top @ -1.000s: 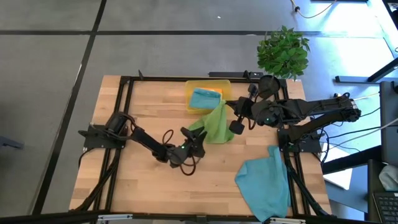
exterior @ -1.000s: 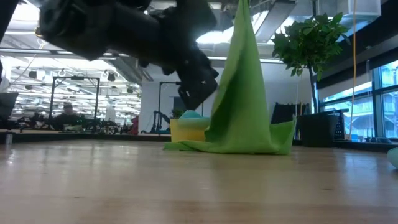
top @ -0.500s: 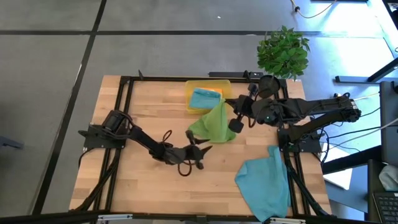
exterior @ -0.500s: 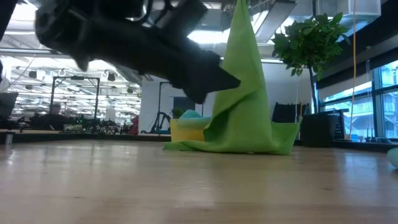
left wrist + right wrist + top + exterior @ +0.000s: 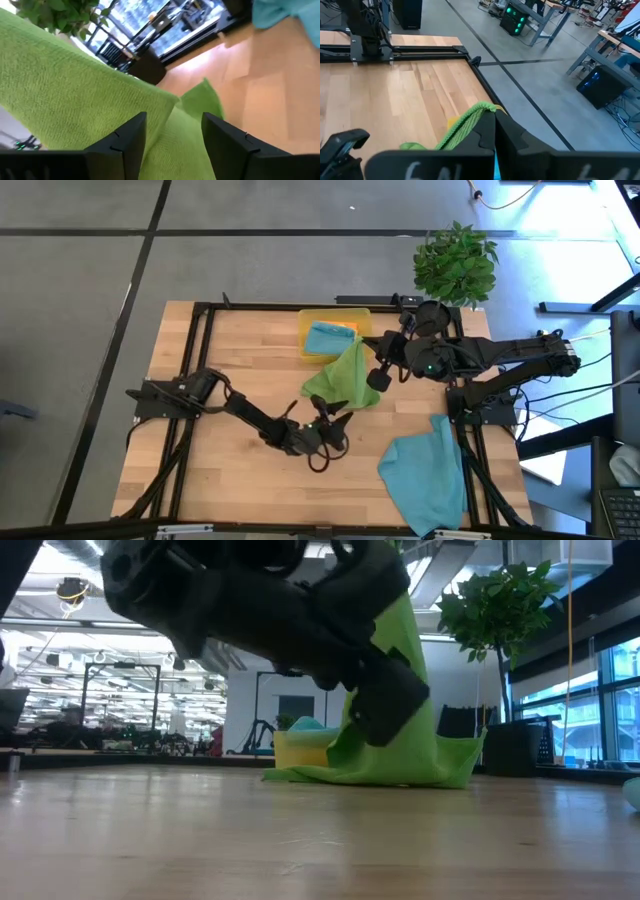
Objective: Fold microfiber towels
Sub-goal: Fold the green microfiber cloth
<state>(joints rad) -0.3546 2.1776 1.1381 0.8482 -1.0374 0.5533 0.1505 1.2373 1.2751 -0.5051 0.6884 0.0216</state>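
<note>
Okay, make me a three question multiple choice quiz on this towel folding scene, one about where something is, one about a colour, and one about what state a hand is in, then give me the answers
1. Where does the loose teal-blue towel lie?
A. at the table edge by the right arm's base
B. beside the left arm's base
C. under the plant

2. What colour is the towel held up off the table?
A. orange
B. green
C. white

3. How does the left hand stand?
A. shut on the tray
B. shut on the teal-blue towel
C. open, fingers apart, at the green towel's lower part

Answers:
1 A: in the high view the teal-blue towel spreads over the table edge beside the right arm's base.
2 B: the right hand is shut on a corner of the green towel, which hangs to the table in the low view.
3 C: the left wrist view shows the left hand with a clear gap between its fingers.
</note>
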